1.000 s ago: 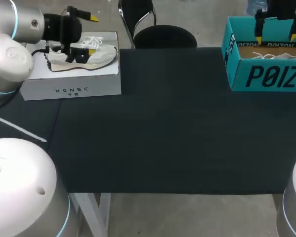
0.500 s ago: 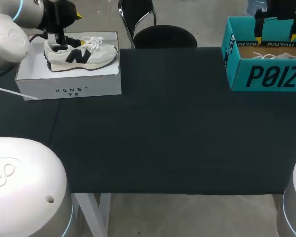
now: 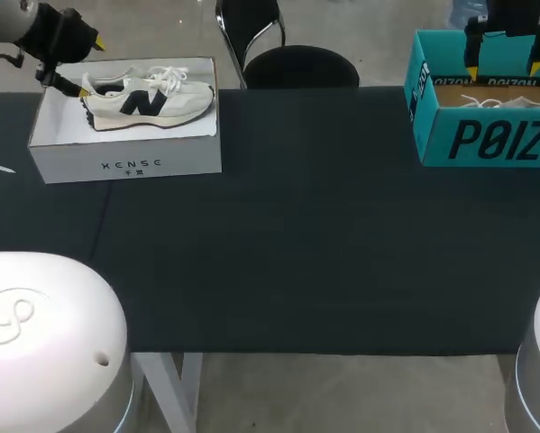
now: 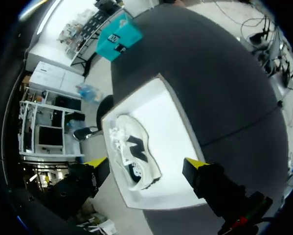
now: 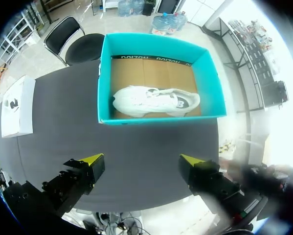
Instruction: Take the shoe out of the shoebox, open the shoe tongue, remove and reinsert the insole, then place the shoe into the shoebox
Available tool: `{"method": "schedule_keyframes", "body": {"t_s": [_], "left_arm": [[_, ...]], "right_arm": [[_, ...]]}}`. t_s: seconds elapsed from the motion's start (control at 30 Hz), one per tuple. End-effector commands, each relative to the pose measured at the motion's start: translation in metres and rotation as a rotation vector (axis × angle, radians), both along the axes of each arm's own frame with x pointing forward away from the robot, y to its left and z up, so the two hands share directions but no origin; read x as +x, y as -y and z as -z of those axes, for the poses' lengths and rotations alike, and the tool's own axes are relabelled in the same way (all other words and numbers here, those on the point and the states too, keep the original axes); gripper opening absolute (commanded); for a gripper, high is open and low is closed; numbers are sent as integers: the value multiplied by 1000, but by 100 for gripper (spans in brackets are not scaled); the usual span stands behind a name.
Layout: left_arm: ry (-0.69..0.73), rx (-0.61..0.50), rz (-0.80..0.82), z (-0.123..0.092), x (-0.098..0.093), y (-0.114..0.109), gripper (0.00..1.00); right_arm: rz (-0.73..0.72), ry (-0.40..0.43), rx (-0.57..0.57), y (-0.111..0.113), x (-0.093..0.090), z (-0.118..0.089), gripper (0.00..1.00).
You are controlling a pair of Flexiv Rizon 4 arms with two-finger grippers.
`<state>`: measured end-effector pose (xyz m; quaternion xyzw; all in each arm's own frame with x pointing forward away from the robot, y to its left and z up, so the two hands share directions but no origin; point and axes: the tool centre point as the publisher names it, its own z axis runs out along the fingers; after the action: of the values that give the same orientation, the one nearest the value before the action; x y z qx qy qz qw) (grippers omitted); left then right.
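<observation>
- My left gripper (image 4: pixel 145 163): jaws spread wide, holding nothing. Seen along the fingers, the sneaker (image 4: pixel 134 154) lies beyond the gap between the two yellow tips, clear of both.
- Sneaker: white with a dark side mark and white laces. It stands upright on its sole in a shallow white box (image 3: pixel 125 164), heel toward my left gripper and toe toward the middle of the table.
- In the head view my left gripper hangs at the white box's far left corner, just beside the sneaker's heel. I cannot tell whether the lower tip touches it.
- White box: at the far left of the dark table (image 3: pixel 306 234).
- My right gripper (image 5: pixel 141 160): jaws spread wide, holding nothing. It hangs above the near wall of the teal shoebox (image 5: pixel 156 43).
- Teal shoebox: open-topped with a brown cardboard floor, at the far right of the table, well apart from the white box.
- White shoe (image 5: pixel 156 100): lying inside the teal shoebox along its length, near the wall closest to my right gripper.
</observation>
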<state>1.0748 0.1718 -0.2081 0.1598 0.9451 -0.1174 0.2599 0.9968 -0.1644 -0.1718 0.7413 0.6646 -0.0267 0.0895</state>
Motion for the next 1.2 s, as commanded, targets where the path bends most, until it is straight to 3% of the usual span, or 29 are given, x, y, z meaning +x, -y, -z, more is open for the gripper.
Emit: {"method": "schedule_keyframes", "body": {"t_s": [0.03, 0.47, 0.6, 0.67, 0.73, 0.93, 1.07, 1.2], "left_arm": [[16, 37, 116, 0, 4, -7, 100], [16, 37, 116, 0, 4, -7, 100], [1, 174, 541, 9, 4, -13, 100], [-59, 178, 674, 9, 11, -24, 100], [-59, 273, 770, 11, 23, -37, 100], [-112, 333, 923, 0, 53, -68, 100], [-63, 423, 951, 1, 72, -71, 100], [-63, 423, 951, 1, 72, -71, 100]], "right_arm": [[-1, 3, 0, 0, -1, 1, 100], [-1, 3, 0, 0, -1, 1, 100], [-1, 3, 0, 0, -1, 1, 100], [-1, 3, 0, 0, -1, 1, 100], [-1, 3, 0, 0, -1, 1, 100], [-1, 3, 0, 0, -1, 1, 100], [-1, 3, 0, 0, -1, 1, 100], [-1, 3, 0, 0, -1, 1, 100]]}}
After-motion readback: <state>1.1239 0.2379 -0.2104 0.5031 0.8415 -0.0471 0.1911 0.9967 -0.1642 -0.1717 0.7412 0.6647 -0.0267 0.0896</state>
